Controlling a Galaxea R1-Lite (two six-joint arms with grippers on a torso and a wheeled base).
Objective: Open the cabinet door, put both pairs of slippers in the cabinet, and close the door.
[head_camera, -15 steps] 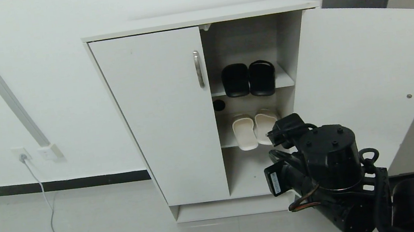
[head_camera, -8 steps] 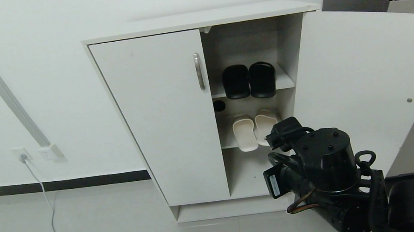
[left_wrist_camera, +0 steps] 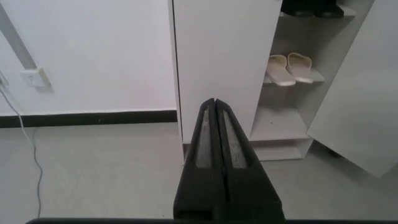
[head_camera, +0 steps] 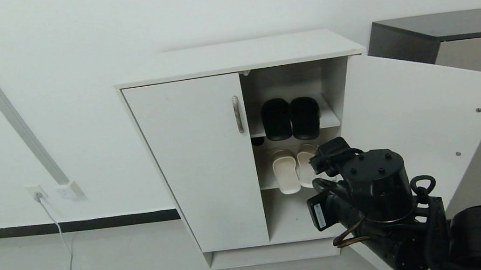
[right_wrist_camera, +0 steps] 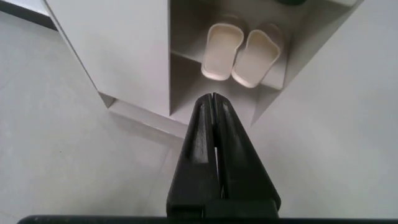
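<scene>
Both pairs sit in cabinet (head_camera: 239, 56): black slippers (head_camera: 291, 118) on upper shelf, white slippers (head_camera: 294, 172) below, so only open right door (head_camera: 408, 125) needs closing. Left gripper (left_wrist_camera: 214, 103) & right gripper (right_wrist_camera: 212, 98): fingers pressed together, holding nothing, prob. ready to push

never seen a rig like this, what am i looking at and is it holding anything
It is a wheeled robot with two arms. The wide picture is from a camera on its head: a white cabinet with its right door open, and the robot's right arm low in front. The other two are from cameras on the wrists; the dark wedge in each is that arm's pincer, the left gripper and the right gripper, both shut and empty. Inside, black slippers sit on the upper shelf and pale slippers on the shelf below.
</scene>
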